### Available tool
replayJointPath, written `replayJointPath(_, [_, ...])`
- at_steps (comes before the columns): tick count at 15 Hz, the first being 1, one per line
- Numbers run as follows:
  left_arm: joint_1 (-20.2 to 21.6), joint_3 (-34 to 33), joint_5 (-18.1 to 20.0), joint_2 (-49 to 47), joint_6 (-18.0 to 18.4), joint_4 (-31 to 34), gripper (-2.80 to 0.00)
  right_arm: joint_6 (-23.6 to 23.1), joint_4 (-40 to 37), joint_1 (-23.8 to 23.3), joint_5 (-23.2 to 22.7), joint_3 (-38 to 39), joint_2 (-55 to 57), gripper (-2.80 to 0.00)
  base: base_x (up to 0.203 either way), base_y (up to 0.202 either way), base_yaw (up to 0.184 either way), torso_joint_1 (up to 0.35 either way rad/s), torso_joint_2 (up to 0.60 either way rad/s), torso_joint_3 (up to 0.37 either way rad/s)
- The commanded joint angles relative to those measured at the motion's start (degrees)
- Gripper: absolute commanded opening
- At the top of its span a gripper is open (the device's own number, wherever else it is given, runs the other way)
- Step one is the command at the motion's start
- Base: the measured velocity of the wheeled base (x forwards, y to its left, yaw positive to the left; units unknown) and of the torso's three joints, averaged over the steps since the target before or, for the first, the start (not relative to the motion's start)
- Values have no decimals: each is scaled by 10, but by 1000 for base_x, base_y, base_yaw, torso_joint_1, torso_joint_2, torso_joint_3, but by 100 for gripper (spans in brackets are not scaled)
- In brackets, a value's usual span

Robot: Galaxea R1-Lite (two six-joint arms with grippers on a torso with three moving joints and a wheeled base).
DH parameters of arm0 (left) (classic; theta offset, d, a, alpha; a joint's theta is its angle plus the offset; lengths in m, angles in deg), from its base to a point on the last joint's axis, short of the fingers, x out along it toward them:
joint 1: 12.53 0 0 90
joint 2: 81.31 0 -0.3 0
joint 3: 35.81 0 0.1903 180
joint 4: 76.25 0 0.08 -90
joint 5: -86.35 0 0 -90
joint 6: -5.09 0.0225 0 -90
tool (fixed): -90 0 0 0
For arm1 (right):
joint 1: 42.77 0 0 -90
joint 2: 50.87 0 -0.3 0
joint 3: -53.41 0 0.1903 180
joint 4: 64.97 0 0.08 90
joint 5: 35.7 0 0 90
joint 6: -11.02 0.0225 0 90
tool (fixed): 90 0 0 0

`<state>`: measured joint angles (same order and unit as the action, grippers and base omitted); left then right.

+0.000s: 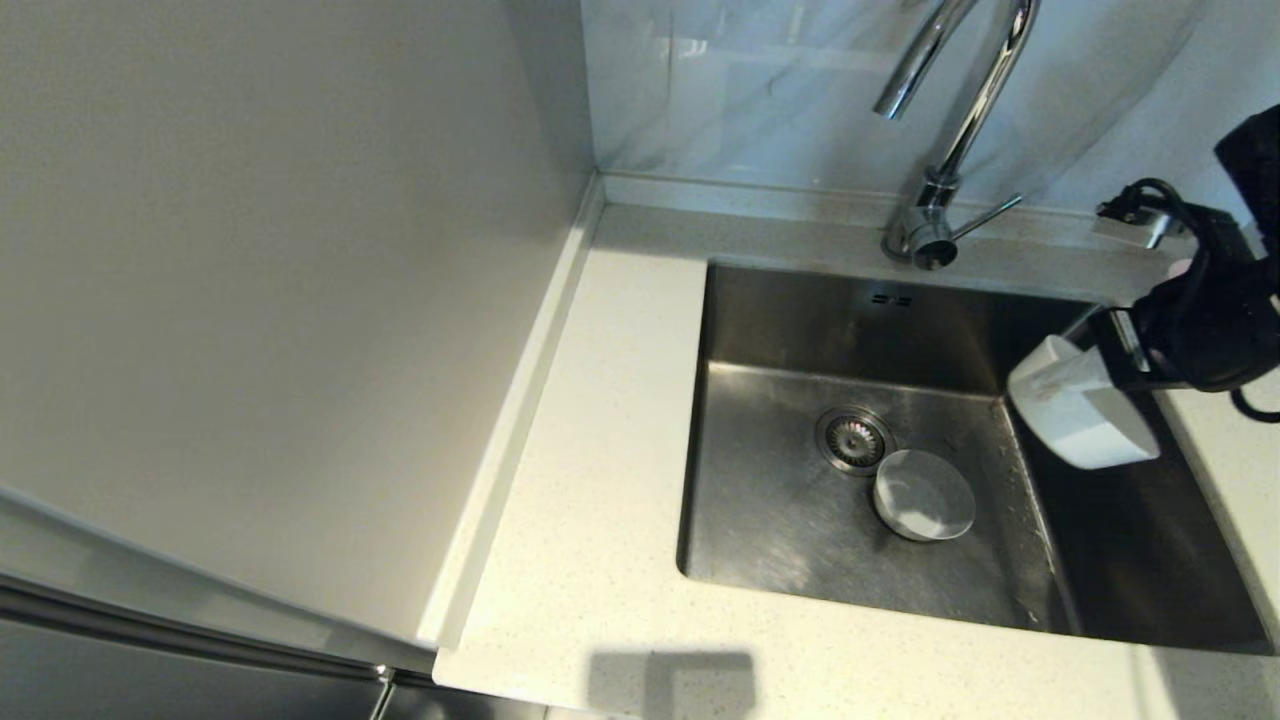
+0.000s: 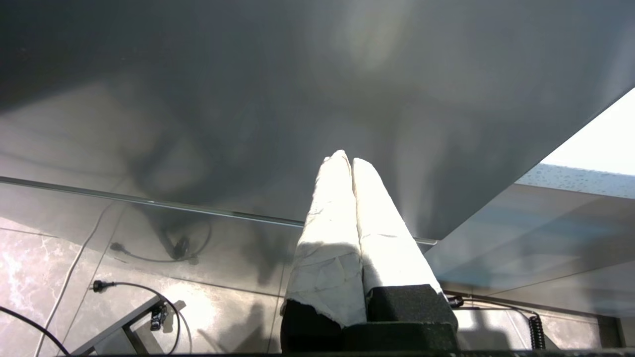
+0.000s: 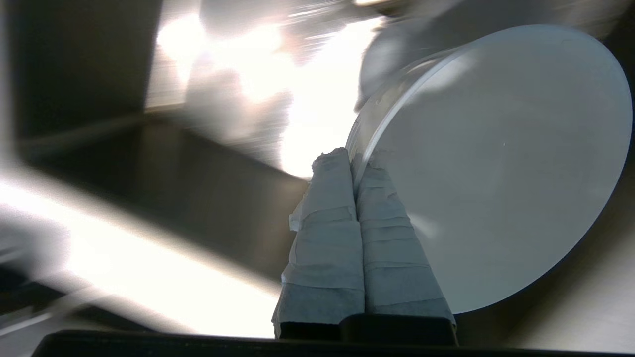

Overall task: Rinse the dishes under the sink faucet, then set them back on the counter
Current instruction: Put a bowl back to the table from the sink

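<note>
My right gripper [image 1: 1100, 352] is shut on the rim of a white bowl [image 1: 1078, 412], holding it tipped on its side above the right part of the sink [image 1: 790, 330]. In the right wrist view the fingertips [image 3: 331, 161] pinch the wall of the white bowl [image 3: 496, 168]. A light grey-white bowl [image 1: 924, 495] stands upright on the sink floor beside the drain strainer [image 1: 853, 440]. The chrome faucet [image 1: 955, 130] rises behind the sink with no water visible. A pale pink patch [image 1: 1181, 268] peeks out behind the right arm. My left gripper [image 2: 347, 159] is shut and empty, off the head view.
The speckled counter [image 1: 600, 480] runs left of and in front of the sink. A smooth beige side panel [image 1: 280, 300] stands at the left. The faucet's thin lever [image 1: 990, 215] points right. The left wrist view shows a tiled floor with cables [image 2: 129, 287].
</note>
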<state>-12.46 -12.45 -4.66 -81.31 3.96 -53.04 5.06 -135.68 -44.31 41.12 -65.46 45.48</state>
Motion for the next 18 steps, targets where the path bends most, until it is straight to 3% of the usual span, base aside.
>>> replayJointPath(1, [0,0,0,2,0,0,-280,-115,48,-65,61,15,-19,-280,0,0,0,0,0,0])
replayJointPath(3, [0,0,0,2,0,0,-280,-161,96,-97,94,35,-11,-280,0,0,0,0,0,0])
replayJointPath(7, [0,0,0,2,0,0,-280,-196,207,-135,172,33,41,-280,0,0,0,0,0,0])
replayJointPath(18, [0,0,0,2,0,0,-280,-264,215,-231,175,12,90,-280,0,0,0,0,0,0])
